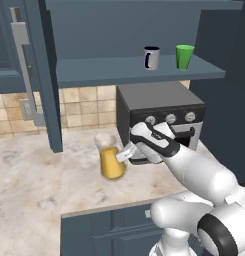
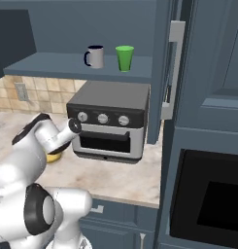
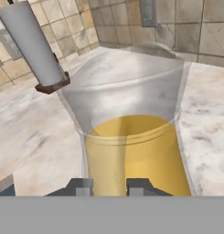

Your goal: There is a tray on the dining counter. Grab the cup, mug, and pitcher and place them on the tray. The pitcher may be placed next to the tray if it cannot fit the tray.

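Over on the left, the pitcher (image 1: 112, 161) stands upright on the marbled worktop (image 1: 39, 185), its lower part orange-yellow, just beside the grey toaster oven (image 1: 164, 112). The gripper (image 1: 125, 154) reaches in from the right at the pitcher's side; in the hand view its two dark fingertips (image 3: 81, 186) sit narrowly apart, right against the pitcher's (image 3: 131, 137) yellow wall, though I cannot tell whether they actually pinch it. Further right and higher, on the blue shelf (image 1: 139, 70) above the oven, the mug (image 1: 151, 58) stands near the green cup (image 1: 184, 56), the two apart.
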### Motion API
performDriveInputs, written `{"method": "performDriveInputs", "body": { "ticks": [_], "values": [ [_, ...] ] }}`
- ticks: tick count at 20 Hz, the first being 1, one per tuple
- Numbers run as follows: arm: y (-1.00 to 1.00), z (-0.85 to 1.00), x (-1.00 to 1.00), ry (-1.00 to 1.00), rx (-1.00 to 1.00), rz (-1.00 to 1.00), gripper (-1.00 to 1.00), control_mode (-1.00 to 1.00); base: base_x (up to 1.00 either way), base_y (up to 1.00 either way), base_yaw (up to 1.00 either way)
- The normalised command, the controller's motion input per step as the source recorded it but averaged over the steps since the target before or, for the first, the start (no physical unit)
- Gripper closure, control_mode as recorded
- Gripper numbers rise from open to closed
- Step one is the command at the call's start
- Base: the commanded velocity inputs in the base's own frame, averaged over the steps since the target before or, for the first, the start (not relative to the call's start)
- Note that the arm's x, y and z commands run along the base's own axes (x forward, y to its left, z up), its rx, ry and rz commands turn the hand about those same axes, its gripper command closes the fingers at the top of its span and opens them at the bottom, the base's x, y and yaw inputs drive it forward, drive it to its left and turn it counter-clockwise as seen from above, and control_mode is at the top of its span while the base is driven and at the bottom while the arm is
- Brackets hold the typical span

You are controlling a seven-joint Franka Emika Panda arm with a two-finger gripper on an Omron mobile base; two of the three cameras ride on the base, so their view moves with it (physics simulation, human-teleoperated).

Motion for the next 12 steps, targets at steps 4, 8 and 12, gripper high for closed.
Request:
{"method": "performDriveInputs", "body": {
  "ticks": [4, 8, 12],
  "values": [
    [0.0, 0.31, -0.54, 0.0, 0.02, 0.0, 1.0, -1.0, 0.0, 0.0, 0.0],
    [0.0, 0.59, -0.53, 0.0, 0.02, -0.05, 1.0, -1.0, 0.0, 0.0, 0.0],
    [-0.03, 0.83, -0.31, 0.01, 0.01, -0.05, 1.0, -1.0, 0.0, 0.0, 0.0]
  ]
}}
